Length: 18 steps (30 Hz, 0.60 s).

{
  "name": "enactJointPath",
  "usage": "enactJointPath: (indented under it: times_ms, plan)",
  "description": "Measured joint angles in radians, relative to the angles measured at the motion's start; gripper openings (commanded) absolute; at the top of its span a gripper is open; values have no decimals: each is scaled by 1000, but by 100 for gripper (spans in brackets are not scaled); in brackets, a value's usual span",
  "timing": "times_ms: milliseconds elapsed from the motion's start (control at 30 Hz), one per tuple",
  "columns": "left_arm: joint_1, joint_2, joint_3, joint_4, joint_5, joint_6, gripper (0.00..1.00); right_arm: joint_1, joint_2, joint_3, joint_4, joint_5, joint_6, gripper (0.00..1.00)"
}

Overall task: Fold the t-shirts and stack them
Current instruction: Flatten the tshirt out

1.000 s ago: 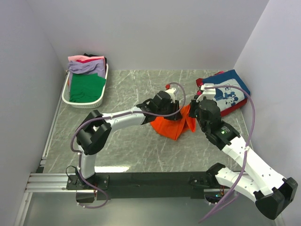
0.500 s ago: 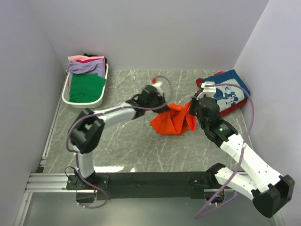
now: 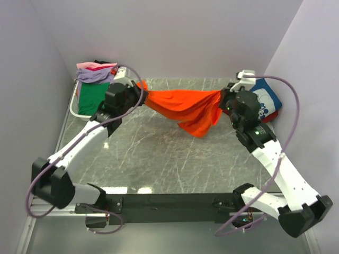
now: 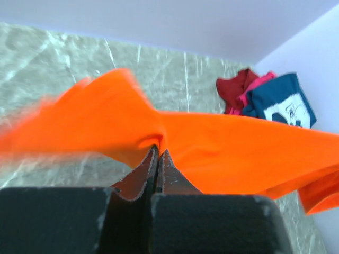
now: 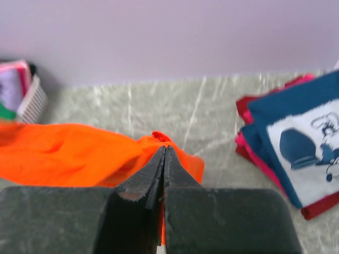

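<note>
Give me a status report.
Left gripper, right gripper both shut on orange t-shirt. Shirt stretched between them, sagging. Navy t-shirt stack close behind right gripper.

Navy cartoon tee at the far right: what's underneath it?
Under the navy cartoon tee, a pink layer and a red layer peek out at the edges. Whether anything else lies beneath is covered.

A plain bright orange cloth t-shirt point(image 3: 180, 108) hung above a grey-green marbled bench point(image 3: 159, 159) veined in white. At the far right corner lay a navy blue cloth t-shirt point(image 3: 269, 100) printed with a white cartoon, with a pink tee point(image 4: 258, 84) and a dark red tee point(image 4: 235, 92) showing at its edges. A white slatted plastic basket point(image 3: 73, 108) at the far left corner held a green tee point(image 3: 91, 98), a lavender tee point(image 3: 95, 75), pink cloth point(image 3: 95, 66) and black cloth point(image 3: 103, 62). The left arm point(image 3: 79, 145) and right arm point(image 3: 280, 169) were white with black joints and mauve cables point(image 3: 294, 114).
</note>
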Motion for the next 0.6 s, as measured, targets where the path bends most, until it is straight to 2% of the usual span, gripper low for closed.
enactJointPath:
  times_ms: [67, 133, 200, 233, 267, 333, 433, 600]
  plan:
    - [0, -67, -53, 6, -21, -2, 1, -1, -46, 5, 2, -3, -2, 0]
    - [-1, -117, -114, 4, -25, -10, 12, -1, -93, -2, -2, -11, 4, 0]
    - [-6, -153, -184, -6, -26, -21, 61, -1, -147, -33, 0, -31, 24, 0]
    - [-16, -164, -219, -10, -33, -31, 68, 0, -172, -59, -4, -51, 40, 0]
    - [-32, -172, -257, -27, -40, -47, 73, 5, -192, -90, -6, -70, 57, 0]
    - [-76, -176, -310, -61, -60, -68, 74, 31, -225, -160, -16, -94, 92, 0]
    - [-147, -182, -371, -111, -66, -92, 78, 136, -225, -256, -57, -105, 146, 0]
    - [-161, -176, -349, -138, -86, -100, 81, 322, -119, -312, -127, -99, 211, 0]
